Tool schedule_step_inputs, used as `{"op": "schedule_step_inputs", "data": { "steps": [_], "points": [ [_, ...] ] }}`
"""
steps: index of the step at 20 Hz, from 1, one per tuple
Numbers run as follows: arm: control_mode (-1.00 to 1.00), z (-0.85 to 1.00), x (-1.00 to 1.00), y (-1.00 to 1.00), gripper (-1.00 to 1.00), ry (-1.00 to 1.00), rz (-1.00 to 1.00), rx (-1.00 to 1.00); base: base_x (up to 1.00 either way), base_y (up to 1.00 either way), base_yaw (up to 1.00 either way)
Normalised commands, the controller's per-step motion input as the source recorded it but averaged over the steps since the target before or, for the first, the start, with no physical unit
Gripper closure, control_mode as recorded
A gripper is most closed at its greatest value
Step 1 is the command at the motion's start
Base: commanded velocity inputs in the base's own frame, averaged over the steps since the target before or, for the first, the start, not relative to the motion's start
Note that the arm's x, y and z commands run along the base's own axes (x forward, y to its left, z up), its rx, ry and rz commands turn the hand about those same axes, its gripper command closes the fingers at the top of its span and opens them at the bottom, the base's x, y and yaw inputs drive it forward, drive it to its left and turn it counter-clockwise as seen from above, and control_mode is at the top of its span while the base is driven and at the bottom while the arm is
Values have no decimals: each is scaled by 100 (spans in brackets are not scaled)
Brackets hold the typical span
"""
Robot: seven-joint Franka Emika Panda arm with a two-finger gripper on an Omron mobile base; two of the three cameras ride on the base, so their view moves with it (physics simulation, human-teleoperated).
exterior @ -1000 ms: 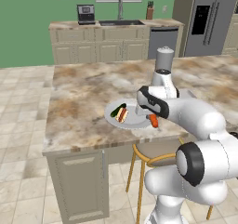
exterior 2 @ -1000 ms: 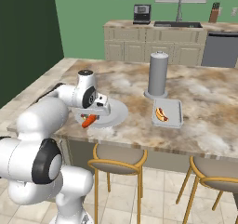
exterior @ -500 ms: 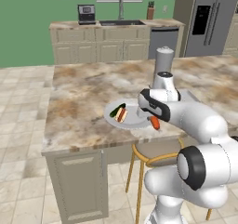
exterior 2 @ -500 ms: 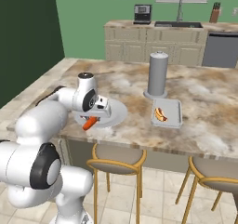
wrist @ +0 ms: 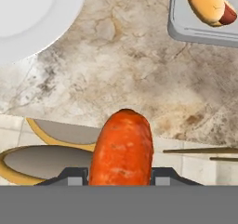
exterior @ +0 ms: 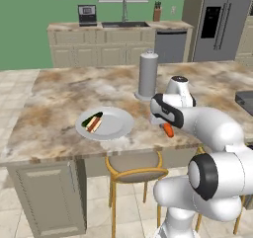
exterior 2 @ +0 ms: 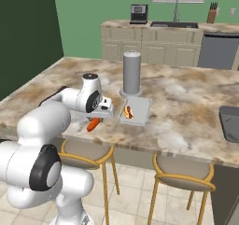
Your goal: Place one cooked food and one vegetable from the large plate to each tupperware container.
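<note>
Marbled brown-and-cream stone covers the kitchen island [exterior: 59, 94], with green walls, pale cabinets and a sink counter seen behind it and wooden stools [exterior 2: 184, 172] tucked under its near edge. Between the narrowly parted jaws of the gripper [wrist: 120, 174] the carrot [wrist: 122, 148] is clamped, its long axis run straight out along the fingers, its rounded tip pointed down and away toward the island's near edge. From the carrot outward, the lighter tupperware tray [exterior 2: 140, 109] is seen just beyond, with one hot dog [exterior 2: 128, 112] laid in it beside a tall grey cylinder [exterior 2: 131, 73]. To the carrot's other side lies the large plate [exterior: 116, 123], on which a second hot dog [exterior: 94, 125] and the green cucumber piece [exterior: 91, 118] are left side by side. A darker tray [exterior 2: 229, 123] is set well apart, at the island's far end.
</note>
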Motion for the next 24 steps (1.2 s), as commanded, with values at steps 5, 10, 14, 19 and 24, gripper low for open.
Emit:
{"op": "schedule_step_inputs", "data": {
  "steps": [5, 10, 14, 19, 24],
  "points": [
    [100, 0, 0, 0, 100, 0, 0, 0, 22, -58, 13],
    [100, 0, 0, 0, 100, 0, 0, 0, 24, -47, 4],
    [100, 0, 0, 0, 100, 0, 0, 0, 45, -22, 0],
    [100, 0, 0, 0, 100, 0, 0, 0, 58, 0, -5],
    [100, 0, 0, 0, 100, 0, 0, 0, 33, -1, -3]
  ]
}}
